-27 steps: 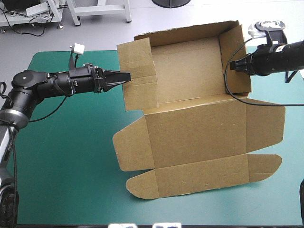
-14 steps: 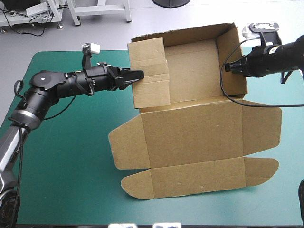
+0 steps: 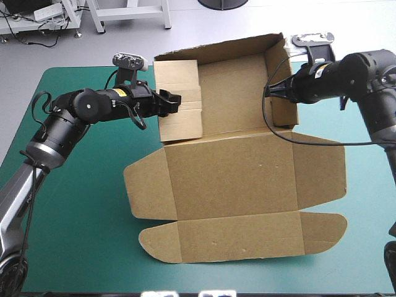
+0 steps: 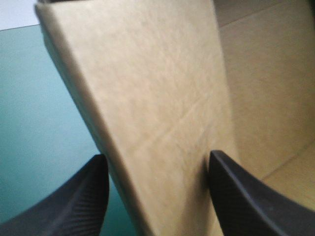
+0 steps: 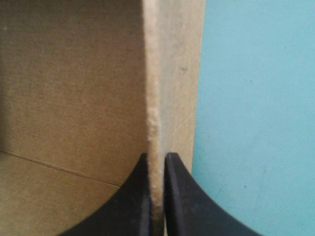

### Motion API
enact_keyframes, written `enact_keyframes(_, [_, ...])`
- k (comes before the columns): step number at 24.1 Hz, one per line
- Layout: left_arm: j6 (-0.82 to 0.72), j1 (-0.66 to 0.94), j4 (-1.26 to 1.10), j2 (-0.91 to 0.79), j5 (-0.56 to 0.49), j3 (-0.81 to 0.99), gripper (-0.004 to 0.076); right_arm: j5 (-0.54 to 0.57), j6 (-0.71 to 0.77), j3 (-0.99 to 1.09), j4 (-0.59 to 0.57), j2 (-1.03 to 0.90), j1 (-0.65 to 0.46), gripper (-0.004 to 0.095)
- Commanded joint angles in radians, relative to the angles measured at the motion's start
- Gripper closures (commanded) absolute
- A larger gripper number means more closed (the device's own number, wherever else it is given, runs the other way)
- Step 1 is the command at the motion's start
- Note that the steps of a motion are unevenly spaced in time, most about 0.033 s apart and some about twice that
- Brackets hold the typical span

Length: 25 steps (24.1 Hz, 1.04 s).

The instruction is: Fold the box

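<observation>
The box [image 3: 235,179] sits at the far side of the table [image 3: 74,204], lid flat. The right gripper [image 5: 156,156] pinches the right wall — likely bracing it — while the left gripper [image 4: 155,160], fingers [image 4: 74,196] spread, straddles the left wall, seemingly to fold it in.

No legible text, brand, number or sign anywhere. Plain, unprinted board all over the brown cut-board box [image 3: 247,179] with raised walls. Beside that box, a small yellow sticker [image 3: 117,93] on the black left arm [image 3: 93,106], too small to read.

Brown box [image 3: 247,179]; teal-green cover [image 3: 80,216]; black fingers [image 4: 69,206].
</observation>
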Motion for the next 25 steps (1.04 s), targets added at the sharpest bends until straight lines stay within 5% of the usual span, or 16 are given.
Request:
enact_keyframes(1, [-0.203, -0.009, 0.192, -0.042, -0.075, -0.037, 0.0321, -0.087, 0.065, -0.032, -0.034, -0.027, 0.077, 0.0919])
enact_keyframes(6, [-0.449, -0.009, 0.447, -0.042, -0.107, -0.037, 0.0391, -0.110, 0.150, -0.032, -0.153, 0.006, 0.198, 0.0918])
enact_keyframes(15, [-0.476, -0.009, 0.429, -0.042, -0.064, -0.037, 0.0525, -0.116, 0.188, -0.032, -0.205, 0.034, 0.251, 0.0918])
enact_keyframes(18, [-0.476, -0.009, 0.432, -0.042, -0.051, -0.037, 0.0729, -0.109, 0.193, -0.032, -0.220, 0.034, 0.255, 0.0918])
enact_keyframes(25, [-0.470, -0.009, 0.540, -0.042, 0.022, -0.060, 0.0729, 0.023, 0.203, -0.032, -0.251, 0.059, 0.264, 0.0917])
